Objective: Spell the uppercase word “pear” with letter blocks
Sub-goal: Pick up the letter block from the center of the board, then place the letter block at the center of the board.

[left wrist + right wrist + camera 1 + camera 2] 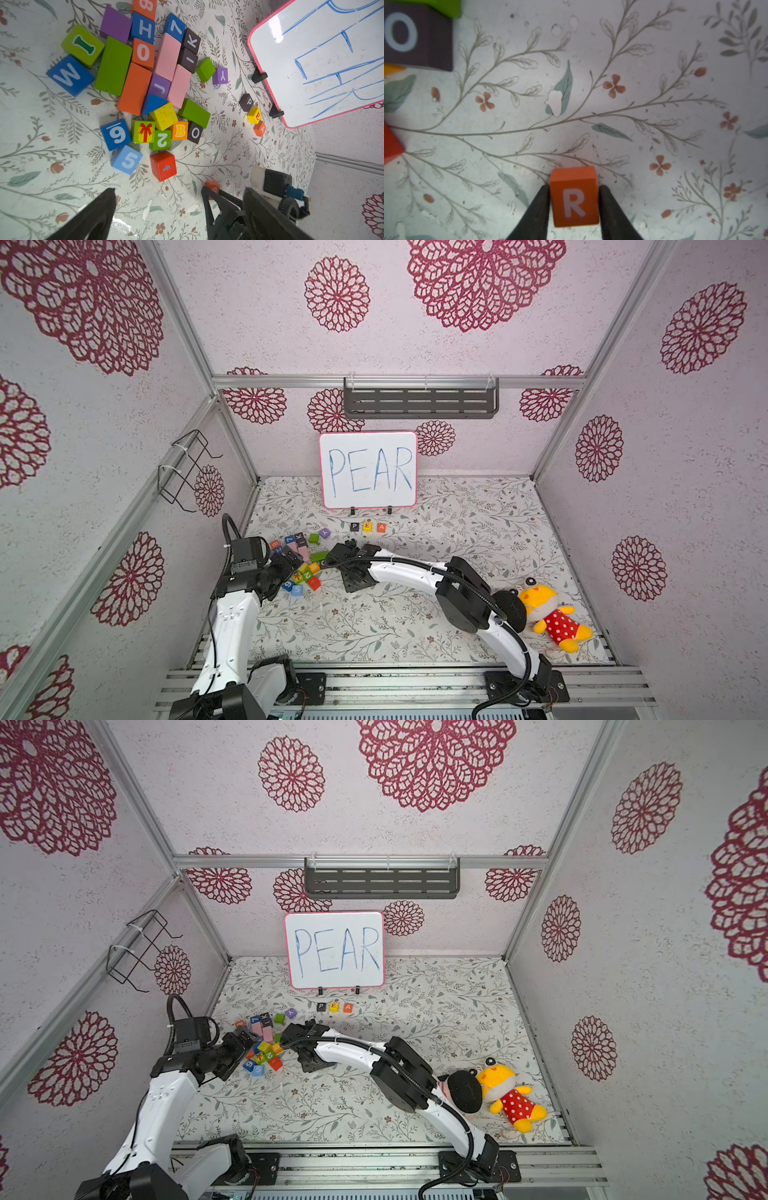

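Right pincer [574, 188] is clamped on the R [574, 199], one black finger flat against each side, letter face up towards the wrist camera; whether the block is resting on the worktop [643, 141] or just clear of it I cannot tell. Around the grip the floral surface is bare; a dark O block [417, 35] sits well off to one side. Left pincer [156, 189] hangs wide open and empty beside the pile [145, 83], which lies between the two arms. Out by the whiteboard [368, 470], P [354, 526], E [367, 526] and A [381, 527] stand in a tidy row just in front of its feet; three letters down, one to go. So this looks like the pick-up of the last letter. By my reckoning the next move calls for a lift, a carry over to the row and a set-down just beside the A, on the side away from the E, letter up and square with its neighbours, without nudging the A.
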Tool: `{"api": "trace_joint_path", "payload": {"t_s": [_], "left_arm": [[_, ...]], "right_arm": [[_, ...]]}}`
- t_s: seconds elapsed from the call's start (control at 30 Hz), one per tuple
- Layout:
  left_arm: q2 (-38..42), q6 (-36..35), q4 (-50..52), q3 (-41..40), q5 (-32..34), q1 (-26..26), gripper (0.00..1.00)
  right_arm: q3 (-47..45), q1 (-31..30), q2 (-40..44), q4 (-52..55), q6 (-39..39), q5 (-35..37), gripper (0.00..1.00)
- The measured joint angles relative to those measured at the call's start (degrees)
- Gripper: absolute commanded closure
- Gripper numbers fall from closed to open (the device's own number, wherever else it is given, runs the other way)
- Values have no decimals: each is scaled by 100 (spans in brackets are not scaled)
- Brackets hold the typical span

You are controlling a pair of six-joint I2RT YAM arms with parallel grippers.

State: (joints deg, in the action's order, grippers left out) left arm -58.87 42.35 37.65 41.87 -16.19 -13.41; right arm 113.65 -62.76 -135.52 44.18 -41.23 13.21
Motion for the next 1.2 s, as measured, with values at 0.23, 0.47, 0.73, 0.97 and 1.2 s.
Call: {"api": "trace_joint_path", "payload": {"t_s": [0.23, 0.47, 0.73, 0.97, 1.2], "left_arm": [[-4, -33, -13, 0, -13, 0, 2], [-660, -37, -238, 455, -48, 664, 2], [-1272, -39, -605, 1093, 22, 1161, 2], [-1410, -90, -605, 1191, 74, 1167, 2], [-1412, -146, -595, 1193, 177, 1167, 2]], "right_arm": [[-293, 70, 181, -122, 13, 48, 77], [-1384, 994, 1016, -361, 122, 210, 77], [-721, 2149, 951, -632, 289, 308, 77], [256, 2218, 275, -678, 389, 160, 76], [396, 2236, -138, -586, 411, 20, 75]]}}
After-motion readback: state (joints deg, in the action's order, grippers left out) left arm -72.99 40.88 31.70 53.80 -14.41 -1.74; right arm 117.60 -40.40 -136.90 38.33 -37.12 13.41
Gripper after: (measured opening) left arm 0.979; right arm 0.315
